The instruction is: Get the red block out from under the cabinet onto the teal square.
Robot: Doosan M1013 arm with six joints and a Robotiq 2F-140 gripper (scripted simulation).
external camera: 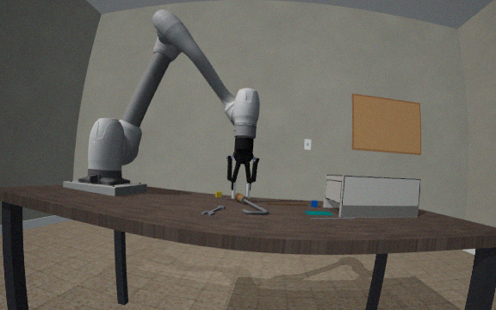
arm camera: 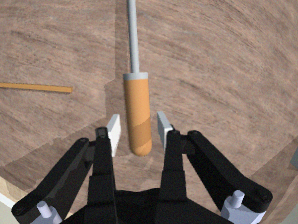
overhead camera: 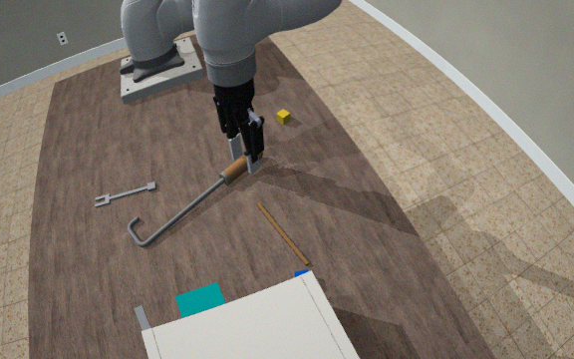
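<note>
I can't see the red block in any view; from the task I take it to lie under the cabinet (overhead camera: pixel 247 324) (external camera: pixel 379 189), at the far right of the worktop (overhead camera: pixel 93 135) (external camera: pixel 166 220) (arm camera: pixel 225 75) as the exterior view has it. The teal square (overhead camera: pixel 199 299) (external camera: pixel 318 213) lies by the cabinet's front. Further out is the hooked tool, its bent end (overhead camera: pixel 136 236) (external camera: pixel 256 212) resting flat, its wooden handle (overhead camera: pixel 235 170) (external camera: pixel 240 198) (arm camera: pixel 137 110) between the fingers of my gripper (overhead camera: pixel 244 156) (external camera: pixel 240 190) (arm camera: pixel 138 122). My jaws are spread, pinching nothing.

I judge my step to be taking that handle. I should keep the jaws square across it, get the pads low enough to bite around its middle thickness, then close evenly so it doesn't roll. I'm near its butt, which leaves plenty of reach but lets the heavy-looking hook droop or twist; a firm pinch and a low lift would suit.

The wrist view shows daylight on both sides of the handle, where the top view hides its butt behind a finger. The exterior view shows the blue block (overhead camera: pixel 301 273) (external camera: pixel 314 203) before the cabinet's open front; from the top, the roof covers most of it. The wrist view shows neither block nor square.
</note>
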